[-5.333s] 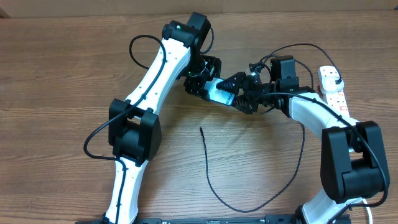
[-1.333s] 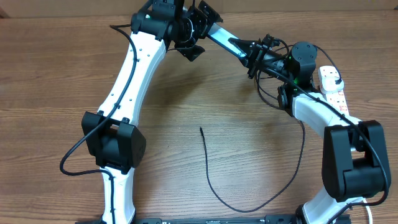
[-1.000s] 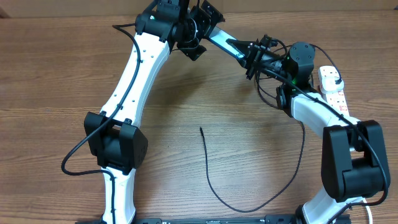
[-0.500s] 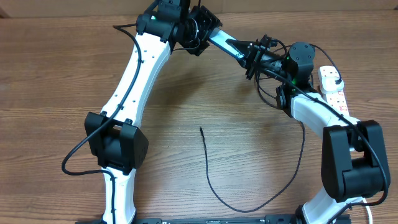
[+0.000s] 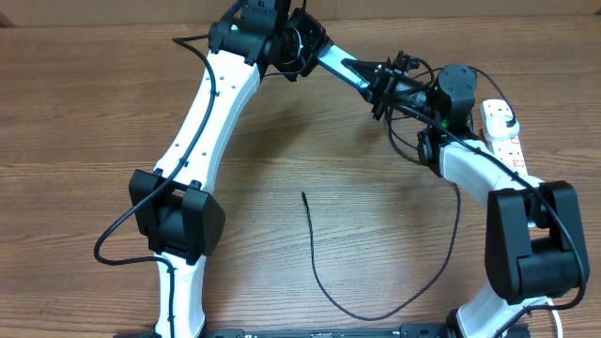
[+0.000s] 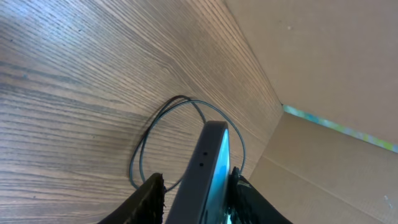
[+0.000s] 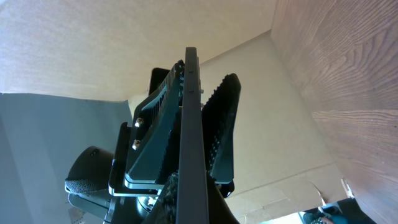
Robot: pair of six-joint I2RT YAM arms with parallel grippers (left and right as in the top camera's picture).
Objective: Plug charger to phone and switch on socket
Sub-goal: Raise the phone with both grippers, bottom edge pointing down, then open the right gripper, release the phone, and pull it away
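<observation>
One phone (image 5: 343, 67) between left tool (image 5: 308, 51), right tool (image 5: 381, 81)

**Robot lab bench**

A robotics test bench is indicated: a left arm (image 5: 202, 131) and a right arm (image 5: 488, 178) are mounted at 6 o'clock on a wood-grain table (image 5: 84, 113). Cardboard panels (image 5: 423, 7) are stood along 12 o'clock, and a socket (image 5: 504, 141) is laid at 3 o'clock.

Table (image 5: 94, 113) wood-grain, matt; phone (image 5: 333, 64) glossy-faced; charger (image 5: 311, 239) matt black rubbery; socket (image 5: 502, 141) smooth white plastic
</observation>
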